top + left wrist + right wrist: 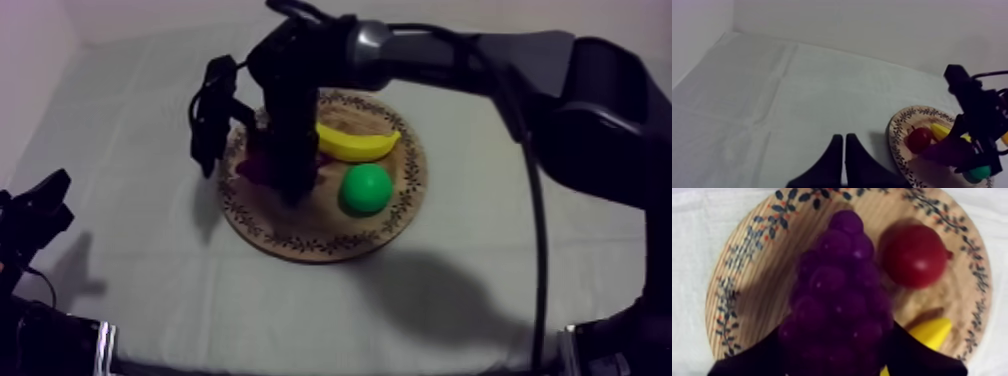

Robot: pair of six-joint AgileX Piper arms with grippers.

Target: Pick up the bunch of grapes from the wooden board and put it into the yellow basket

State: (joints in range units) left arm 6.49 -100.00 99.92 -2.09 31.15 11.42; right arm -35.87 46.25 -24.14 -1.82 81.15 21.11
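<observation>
The purple bunch of grapes sits between the black fingers of my right gripper, which is shut on it over the round wooden board. From above, my right gripper points down at the board's left half, with the grapes showing beside it. The left wrist view shows the grapes held just over the board. My left gripper rests low at the table's left, fingers together with nothing in them.
On the board lie a yellow banana, a green ball and a small red fruit right beside the grapes. Bare cloth spreads to the board's left and front.
</observation>
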